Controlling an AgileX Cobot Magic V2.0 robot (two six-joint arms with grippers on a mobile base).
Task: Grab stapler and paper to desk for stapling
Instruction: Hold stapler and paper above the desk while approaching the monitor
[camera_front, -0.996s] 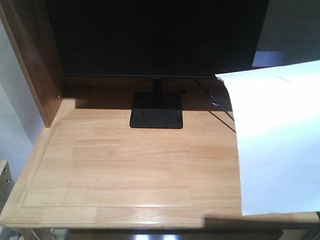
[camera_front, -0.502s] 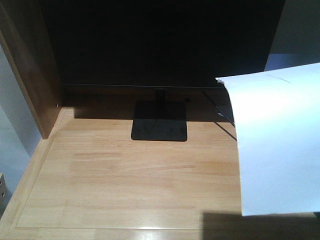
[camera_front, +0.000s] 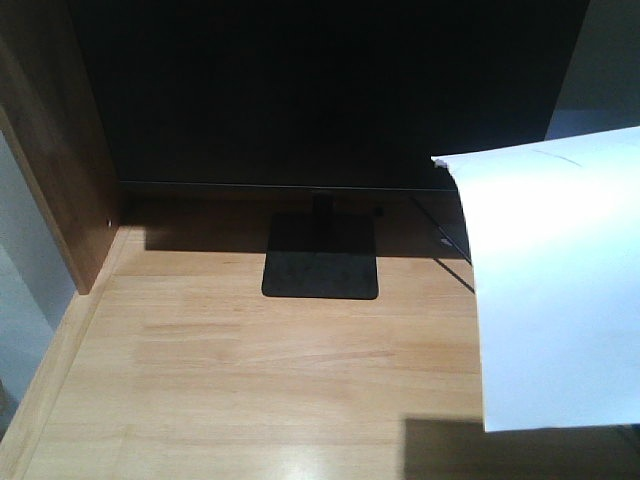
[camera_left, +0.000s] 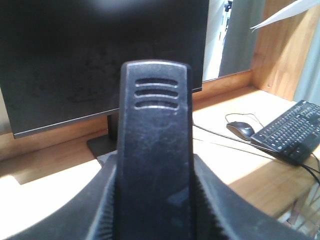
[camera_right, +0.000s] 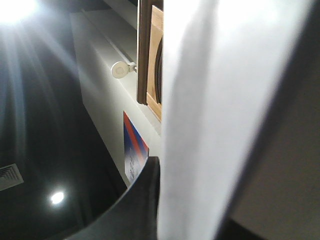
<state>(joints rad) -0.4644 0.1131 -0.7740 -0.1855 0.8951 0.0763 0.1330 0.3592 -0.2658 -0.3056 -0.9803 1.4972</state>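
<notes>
In the left wrist view the black stapler stands upright between the ridged jaws of my left gripper, which is shut on it above the desk. The white paper hangs over the desk's right side in the front view, a faint pen stroke near its top edge. In the right wrist view the paper runs edge-on through my right gripper, which is shut on it. One dark finger shows at its left. Neither gripper appears in the front view.
A large black monitor on a square black base stands at the desk's back. A wooden side panel borders the left. A black mouse and keyboard with cables lie on the desk's right part.
The front view has moved closer to the desk: its front edge has left the frame and the monitor looms larger. The paper keeps its place in the frame.
</notes>
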